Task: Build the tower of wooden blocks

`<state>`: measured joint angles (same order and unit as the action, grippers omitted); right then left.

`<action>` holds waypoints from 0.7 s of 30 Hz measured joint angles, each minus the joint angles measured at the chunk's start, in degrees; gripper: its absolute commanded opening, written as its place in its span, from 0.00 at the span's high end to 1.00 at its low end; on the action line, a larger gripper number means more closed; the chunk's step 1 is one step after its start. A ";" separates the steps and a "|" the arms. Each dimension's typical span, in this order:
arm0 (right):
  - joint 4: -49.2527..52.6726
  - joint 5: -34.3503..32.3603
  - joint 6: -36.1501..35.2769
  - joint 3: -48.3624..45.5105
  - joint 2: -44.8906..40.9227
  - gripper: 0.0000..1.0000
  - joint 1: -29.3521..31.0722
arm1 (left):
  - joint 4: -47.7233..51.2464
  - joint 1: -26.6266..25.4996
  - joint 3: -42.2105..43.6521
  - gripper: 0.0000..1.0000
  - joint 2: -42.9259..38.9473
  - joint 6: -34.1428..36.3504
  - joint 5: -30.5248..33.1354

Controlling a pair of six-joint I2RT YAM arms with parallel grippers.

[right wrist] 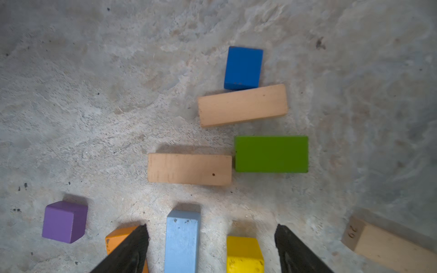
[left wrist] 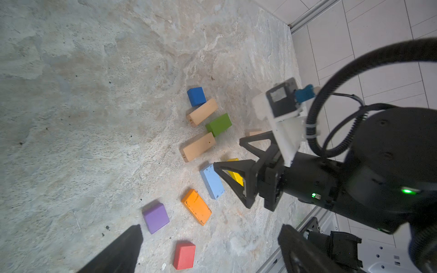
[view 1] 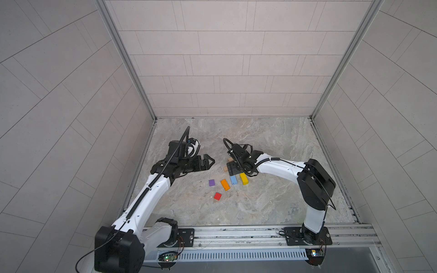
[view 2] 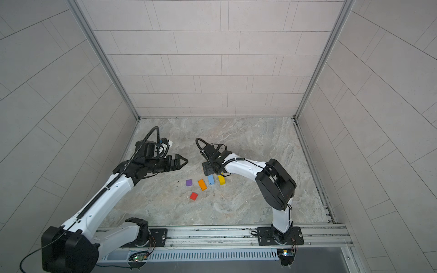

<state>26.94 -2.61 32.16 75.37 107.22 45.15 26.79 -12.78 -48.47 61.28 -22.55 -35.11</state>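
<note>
Tiled enclosure walls (view 1: 236, 59), marble-look tabletop (view 1: 272, 208), left arm (view 1: 151, 196) and right arm (view 1: 279, 165) both reaching in. Left gripper (view 1: 209, 162) hovers beside the pile, jaws spread wide, empty. Right gripper (left wrist: 228, 153) hangs low over the near row, jaws spread, nothing pinched. In the right wrist view the light-blue bar (right wrist: 182, 241) and yellow bar (right wrist: 244, 254) show in the gap between its fingers. No wood block tower yet: every piece lies flat, one layer, mid-table between the arms. Bars: far tan bar (right wrist: 242, 105), middle tan bar (right wrist: 189, 169), third tan bar (right wrist: 387, 248) off to the side, green bar (right wrist: 272, 153), orange bar (left wrist: 196, 206). Cubes: dark-blue cube (right wrist: 243, 67), purple cube (right wrist: 63, 221), red cube (left wrist: 184, 255). My read: light, rigid, painted faces probably a bit slick. Take bars across the narrow width at mid-length, cubes on opposite faces. Blockers: dark-blue cube touches the far tan bar. Green bar's end butts the middle tan bar, or nearly. Orange and yellow crowd the light-blue bar, so finger room there looks tight.
</note>
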 measured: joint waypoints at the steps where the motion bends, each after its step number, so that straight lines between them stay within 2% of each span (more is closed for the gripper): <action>1: -0.13 0.00 0.13 0.09 0.70 0.16 0.26 | 0.00 0.00 0.26 0.02 -0.94 0.00 -0.07; 10: -1.31 1.01 1.31 1.92 4.09 0.16 0.61 | -0.15 0.00 2.99 0.02 -3.04 -1.22 -2.01; 21: -2.10 1.09 2.23 5.99 8.35 0.08 0.87 | -0.85 0.00 3.08 0.02 -2.82 -2.05 -2.82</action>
<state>24.84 -1.52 34.39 81.36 115.57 46.02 25.93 -12.78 -45.39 58.46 -24.60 -37.93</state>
